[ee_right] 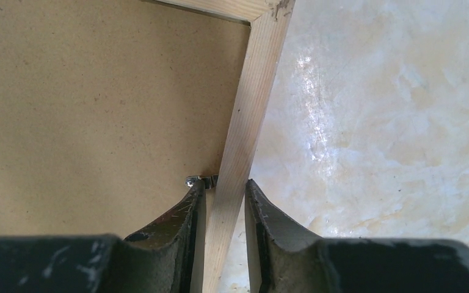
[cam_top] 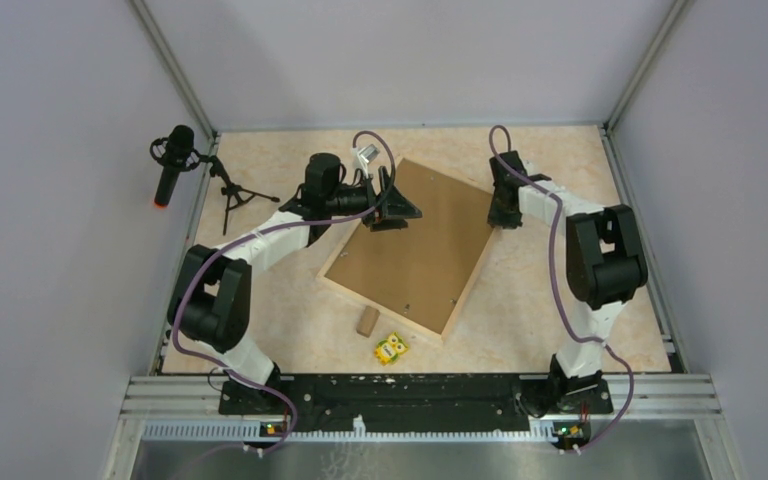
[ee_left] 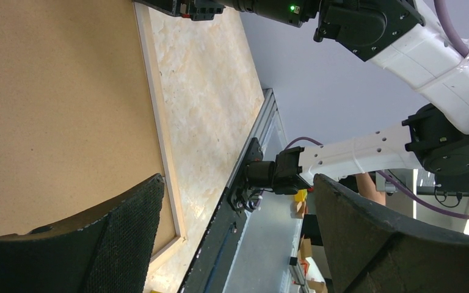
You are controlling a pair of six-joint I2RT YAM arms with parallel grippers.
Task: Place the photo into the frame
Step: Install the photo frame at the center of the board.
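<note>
Frame [cam_top: 471,290] lies face down and skewed across the centre of the top view, its back filled by a board [cam_top: 415,250]. No view shows the photo, so I cannot tell whether it is already under that board or somewhere else. The right gripper [ee_right: 223,188], at the upper right of the frame, straddles one thin rail with its fingers pinched narrowly on either side of the wood. The left gripper [ee_left: 238,183] hangs over the board's upper left part with its fingers spread wide, grasping nothing. The main risk seems to be that single-rail pinch: a lift or pull from one edge could twist the light frame or let the strip slip out of the pads. It could also slide the whole frame across the table [cam_top: 560,300], whose marbled top looks glossy and slick. A small metal tab [ee_right: 198,180] sits right against the inner finger, where it could snag, bend, or keep the board locked in. If the board comes loose unsupported, it may drop or shift. The rail is pale, straight-grained raw wood with a square section, mitred at the corner. The board is matte, flat, speckled brown fibre, and the finger pads are black, curved and scuffed.
</note>
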